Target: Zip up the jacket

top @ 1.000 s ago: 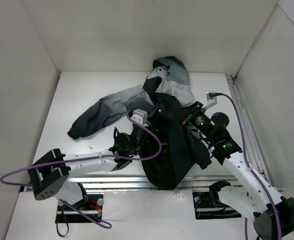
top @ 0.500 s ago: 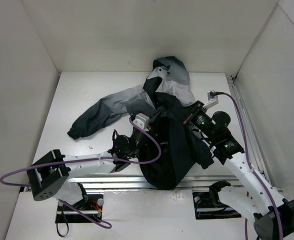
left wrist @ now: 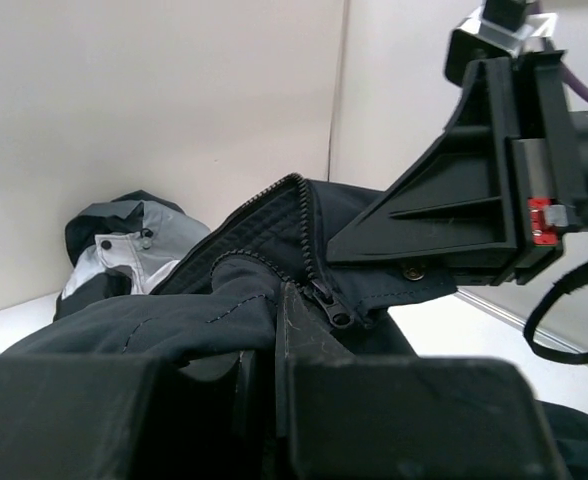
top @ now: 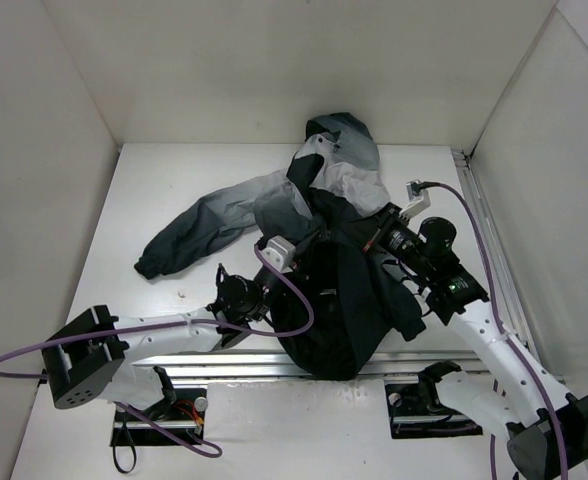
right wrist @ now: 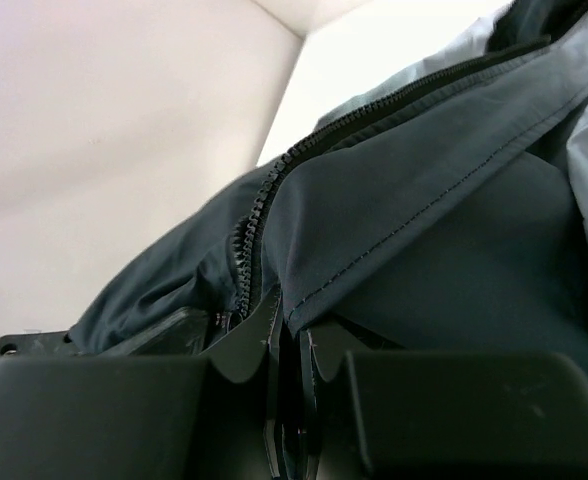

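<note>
The jacket lies bunched on the white table, its dark body hanging over the near edge and a grey sleeve stretched to the left. My left gripper is shut on a fold of the dark fabric; in the left wrist view the left gripper sits right beside the zipper slider. My right gripper is shut on the jacket's front edge; in the right wrist view the right gripper pinches the hem next to the zipper teeth. The two grippers are close together.
White walls enclose the table on three sides. A metal rail runs along the right side. The jacket's hood lies against the back wall. Purple cables loop from both wrists.
My left arm has drawn back a little toward the near edge, still holding the fabric. My right gripper has barely moved, and the dark bunch of jacket moved with my left arm.
</note>
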Controlling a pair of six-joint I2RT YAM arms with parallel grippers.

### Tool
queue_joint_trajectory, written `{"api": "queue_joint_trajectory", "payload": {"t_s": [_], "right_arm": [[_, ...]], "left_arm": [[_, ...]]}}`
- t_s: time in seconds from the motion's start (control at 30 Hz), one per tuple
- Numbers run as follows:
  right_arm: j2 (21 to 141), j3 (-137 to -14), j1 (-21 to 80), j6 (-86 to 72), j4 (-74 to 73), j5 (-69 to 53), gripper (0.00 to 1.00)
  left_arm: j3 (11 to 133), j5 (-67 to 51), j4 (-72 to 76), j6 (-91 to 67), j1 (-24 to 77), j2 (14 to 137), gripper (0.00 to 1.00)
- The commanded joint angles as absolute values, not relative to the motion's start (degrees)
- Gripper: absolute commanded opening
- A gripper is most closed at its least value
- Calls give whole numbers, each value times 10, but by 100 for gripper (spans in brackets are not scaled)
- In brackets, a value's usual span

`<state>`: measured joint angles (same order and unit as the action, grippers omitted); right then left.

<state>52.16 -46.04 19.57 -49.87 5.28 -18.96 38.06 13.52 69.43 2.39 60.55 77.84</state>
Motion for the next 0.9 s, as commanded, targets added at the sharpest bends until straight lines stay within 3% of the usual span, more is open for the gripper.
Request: {"api": "queue_joint_trajectory", "payload": {"t_s": [0.0, 0.4, 0.87], "right_arm": [[542, -504, 192, -490, 82, -199, 0], [562, -508, 193, -464, 77, -237, 0], [593, -498, 204, -450, 98, -251, 0]], "left_arm": [[378, 99, 751, 18, 613, 746, 0], [337, 37, 696, -53, 587, 691, 0], [247, 47, 693, -165, 582, 661, 0]]}}
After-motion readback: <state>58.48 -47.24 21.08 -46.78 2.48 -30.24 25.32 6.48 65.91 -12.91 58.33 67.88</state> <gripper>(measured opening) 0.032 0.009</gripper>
